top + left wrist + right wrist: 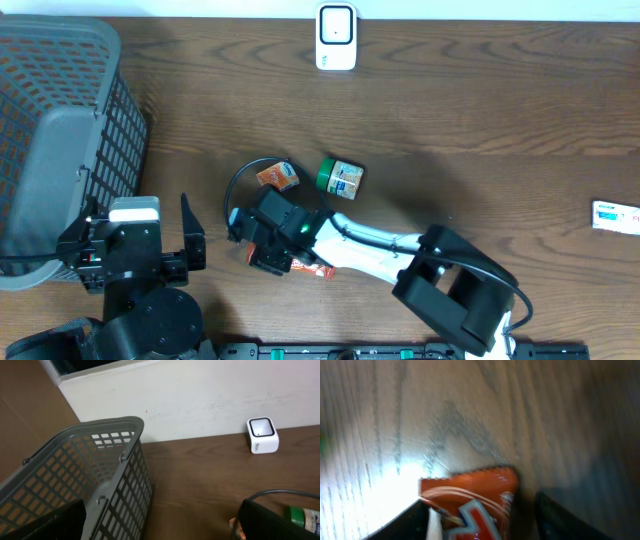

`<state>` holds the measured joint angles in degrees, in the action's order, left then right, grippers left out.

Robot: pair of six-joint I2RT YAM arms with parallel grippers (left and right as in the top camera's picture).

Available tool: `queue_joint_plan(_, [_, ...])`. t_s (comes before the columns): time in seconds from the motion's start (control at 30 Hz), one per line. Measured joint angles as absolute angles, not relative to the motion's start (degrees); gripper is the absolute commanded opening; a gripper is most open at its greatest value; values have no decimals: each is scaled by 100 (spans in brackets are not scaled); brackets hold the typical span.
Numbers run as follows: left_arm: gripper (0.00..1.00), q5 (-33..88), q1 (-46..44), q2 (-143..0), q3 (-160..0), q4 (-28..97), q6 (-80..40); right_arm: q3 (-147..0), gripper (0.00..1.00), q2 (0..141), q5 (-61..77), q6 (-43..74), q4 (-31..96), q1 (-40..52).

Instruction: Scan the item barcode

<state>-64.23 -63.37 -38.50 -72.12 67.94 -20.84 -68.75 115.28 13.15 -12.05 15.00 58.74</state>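
Low in the right wrist view, the orange packet [470,505] lies on the table between my right gripper's [485,520] parted fingers, not clamped. At the overhead's far left, the grey basket [120,130] stands beside my wide-open left gripper [137,210].

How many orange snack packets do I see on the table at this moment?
2. One packet lies just left of the green jar. The other packet lies between the right gripper's fingers. More may be hidden under that arm.
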Motion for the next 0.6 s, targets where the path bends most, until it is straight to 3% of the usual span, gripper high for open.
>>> queue_joint_plan(0.07, [98, -6420, -6337, -3850, -7212, 6794, -2082, -6954, 18, 11572, 1286, -1194, 1594, 5922])
queue_joint_plan(0.2, [98, -6423, -6337, -3852, -7212, 6796, -2082, -7118, 1, 11585, 1286, -1133, 1844, 5931])
queue_joint_plan(0.6, [98, -6423, -6337, -3850, -7212, 6792, -2084, -7194, 1, 11579, 2073, -744, 2073, 5494])
